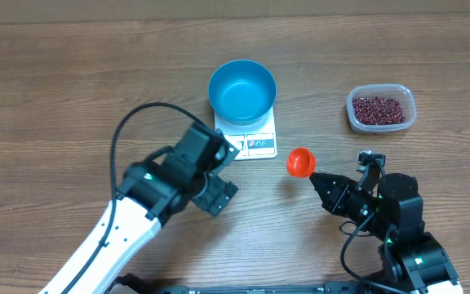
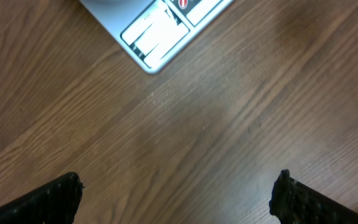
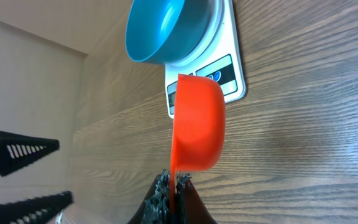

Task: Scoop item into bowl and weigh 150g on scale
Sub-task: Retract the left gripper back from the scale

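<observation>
Scale (image 2: 160,31) mostly beyond left-wrist top edge, its readout seemingly illegible.

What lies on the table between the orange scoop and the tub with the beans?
Nothing: in the overhead view the stretch of table between the orange scoop and the tub of beans is bare wood.

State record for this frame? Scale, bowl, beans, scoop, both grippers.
scale: white, on table, panel facing arms
bowl: blue, on scale, no beans visible inside
beans: in clear tub, right of scale
right gripper: shut on scoop handle
scoop: orange, by scale's front-right corner
left gripper: open, empty, over bare table by scale's front-left corner
</observation>
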Controlling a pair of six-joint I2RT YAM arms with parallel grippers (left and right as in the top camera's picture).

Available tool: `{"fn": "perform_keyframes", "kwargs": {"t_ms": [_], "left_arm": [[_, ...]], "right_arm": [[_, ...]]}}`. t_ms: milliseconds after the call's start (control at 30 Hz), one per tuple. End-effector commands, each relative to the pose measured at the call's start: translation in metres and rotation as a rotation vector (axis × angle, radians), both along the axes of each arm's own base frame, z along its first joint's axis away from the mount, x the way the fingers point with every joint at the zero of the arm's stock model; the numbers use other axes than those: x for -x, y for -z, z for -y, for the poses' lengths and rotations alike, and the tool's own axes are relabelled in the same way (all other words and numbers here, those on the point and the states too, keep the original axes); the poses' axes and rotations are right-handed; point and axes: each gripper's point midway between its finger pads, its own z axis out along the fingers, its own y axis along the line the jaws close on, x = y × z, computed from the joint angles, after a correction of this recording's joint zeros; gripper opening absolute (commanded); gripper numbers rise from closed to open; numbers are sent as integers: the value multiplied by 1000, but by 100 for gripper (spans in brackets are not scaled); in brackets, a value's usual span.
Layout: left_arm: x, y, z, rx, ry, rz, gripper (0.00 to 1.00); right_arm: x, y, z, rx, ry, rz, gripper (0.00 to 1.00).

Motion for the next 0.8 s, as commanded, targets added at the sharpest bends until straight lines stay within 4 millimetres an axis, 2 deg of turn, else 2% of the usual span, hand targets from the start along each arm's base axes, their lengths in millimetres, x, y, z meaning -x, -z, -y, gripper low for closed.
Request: {"fn": "perform_keyframes", "kwargs": {"t_ms": [0,767], "left_arm": [[-3,-24,5,72,66,3,100],[-5,-24,4,71,64,9,100]], "right_arm": [[-2,-19,-3,-23,-15,41,4],[1,-13,-2,-16,-14,15,4]]}}
